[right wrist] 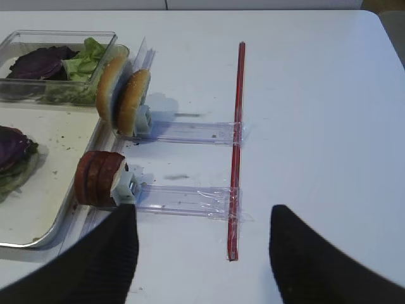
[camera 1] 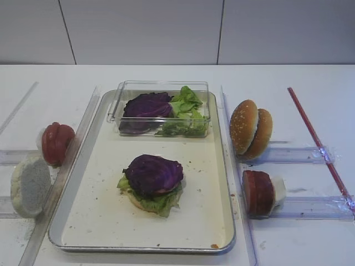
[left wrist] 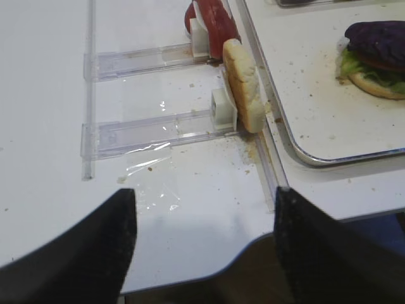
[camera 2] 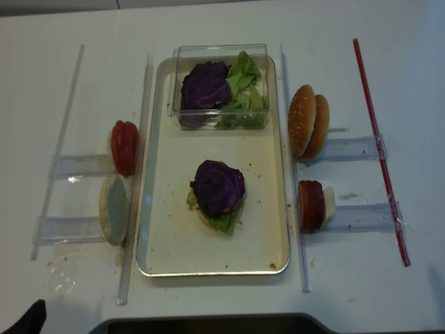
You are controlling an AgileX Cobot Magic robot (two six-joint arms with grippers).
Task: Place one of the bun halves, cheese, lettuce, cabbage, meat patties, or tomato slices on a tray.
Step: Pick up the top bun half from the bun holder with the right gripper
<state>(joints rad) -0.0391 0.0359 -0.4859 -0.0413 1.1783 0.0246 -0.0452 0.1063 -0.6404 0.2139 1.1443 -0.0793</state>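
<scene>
Both grippers hung released, empty, near counter's front edge. Stack [camera 1: 152, 183] on tray [camera 1: 219, 221] lacked patty; right gripper [right wrist: 202, 253] should pinch outermost patty [right wrist: 95, 178] flat-sided, lift clear.

Lab bench; white table [camera 1: 166, 75], taped clear racks [camera 1: 302, 155]

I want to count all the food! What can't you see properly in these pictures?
- Under the purple cabbage on the stack: the layers below are mostly covered, both high views.
- Meat patties: bunched together on edge, count unclear.
- Right gripper: only the finger ends show, right wrist view.
- Clear box: the leaves hide its floor.
</scene>
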